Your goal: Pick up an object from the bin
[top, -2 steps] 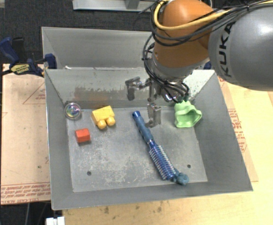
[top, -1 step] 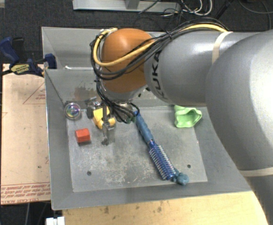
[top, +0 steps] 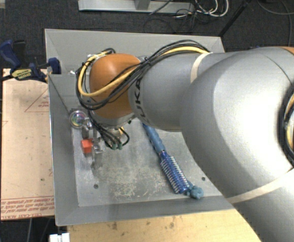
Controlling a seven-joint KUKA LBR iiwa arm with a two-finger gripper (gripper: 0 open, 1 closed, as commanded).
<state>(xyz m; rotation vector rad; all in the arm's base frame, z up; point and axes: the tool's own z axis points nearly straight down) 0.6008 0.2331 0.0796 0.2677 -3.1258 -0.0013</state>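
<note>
The step in hand is judged to be closing on a thing at the floor in the left part of the bin (top: pixel 63 185). It would be done well if the thing were centred between the jaws before they are shut. The neighbouring thing should be left unpushed. The lift should be taken straight up, kept clear of the left wall.

Close to that wall a small shiny round thing (top: pixel 77 118) is seen, and just below it a small orange-red block (top: pixel 86 145). The jaws are lowered to the floor immediately right of the block, beneath the arm's orange wrist cover (top: pixel 114 87) and its cables. Whether they are apart or together cannot be told. The block is judged to be the thing nearest them, touching or just beside. It cannot be said to be gripped.

Further right, well apart from the jaws, a blue brush (top: pixel 169 165) is laid slantwise on the floor, with its bristled head towards the near wall.
</note>
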